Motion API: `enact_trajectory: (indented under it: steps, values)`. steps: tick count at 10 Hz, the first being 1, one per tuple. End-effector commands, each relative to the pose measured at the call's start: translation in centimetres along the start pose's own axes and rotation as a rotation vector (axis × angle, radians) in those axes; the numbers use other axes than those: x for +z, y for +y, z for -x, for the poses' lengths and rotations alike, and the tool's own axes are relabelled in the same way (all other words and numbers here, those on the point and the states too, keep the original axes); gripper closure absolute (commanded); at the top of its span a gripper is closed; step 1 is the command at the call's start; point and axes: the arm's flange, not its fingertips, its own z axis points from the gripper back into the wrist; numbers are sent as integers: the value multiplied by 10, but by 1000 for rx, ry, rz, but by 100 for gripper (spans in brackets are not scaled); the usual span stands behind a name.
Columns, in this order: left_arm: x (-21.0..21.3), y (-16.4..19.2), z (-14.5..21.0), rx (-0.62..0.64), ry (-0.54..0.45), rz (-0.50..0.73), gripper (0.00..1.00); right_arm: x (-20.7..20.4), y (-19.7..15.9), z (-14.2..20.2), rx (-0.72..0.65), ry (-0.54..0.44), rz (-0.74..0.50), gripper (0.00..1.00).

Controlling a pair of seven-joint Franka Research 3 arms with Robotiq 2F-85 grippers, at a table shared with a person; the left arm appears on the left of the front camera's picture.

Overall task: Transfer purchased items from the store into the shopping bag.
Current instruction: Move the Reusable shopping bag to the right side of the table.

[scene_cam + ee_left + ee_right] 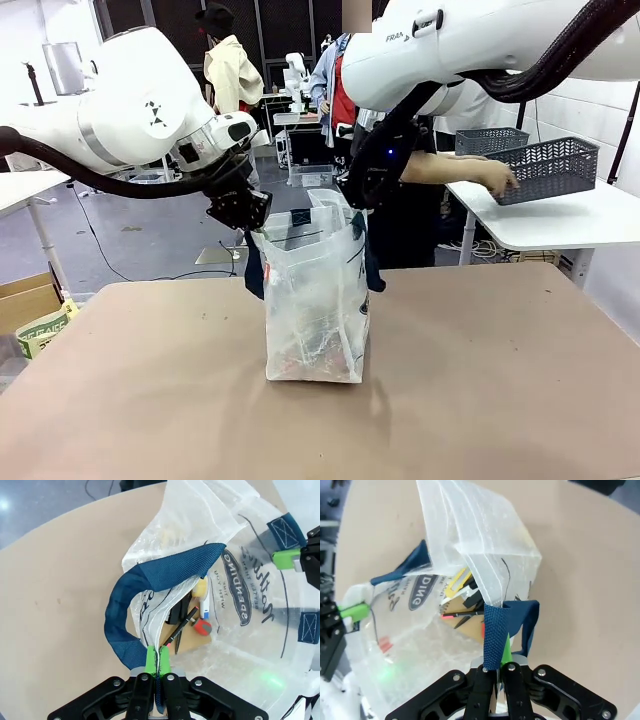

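Observation:
The shopping bag [315,300] stands upright in the middle of the brown table, its mouth held wide. My left gripper [243,213] [158,655] is shut on the bag's left navy handle [150,575]. My right gripper [365,190] [496,656] is shut on the opposite navy handle [495,625]. Inside the bag lie a yellow-and-black object [456,586] and a few small things. The grey basket [555,168] rests on a white side table at the back right, with a person's hand [497,178] on its rim.
A second grey basket [490,140] sits behind the first on the white side table [560,228]. A cardboard carton [30,300] stands off the table's left edge. The brown tabletop [480,380] lies bare around the bag.

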Motion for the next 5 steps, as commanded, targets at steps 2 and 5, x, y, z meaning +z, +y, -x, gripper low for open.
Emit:
enact_trajectory:
  steps: [2, 5]
  values:
    - [-2, -2, 3, -28, 6, -23, 100, 0, 4, 2, 41, -5, -3, 100]
    - [-13, -16, -6, -89, 23, 47, 100, -8, 0, -12, -75, 0, -74, 100]
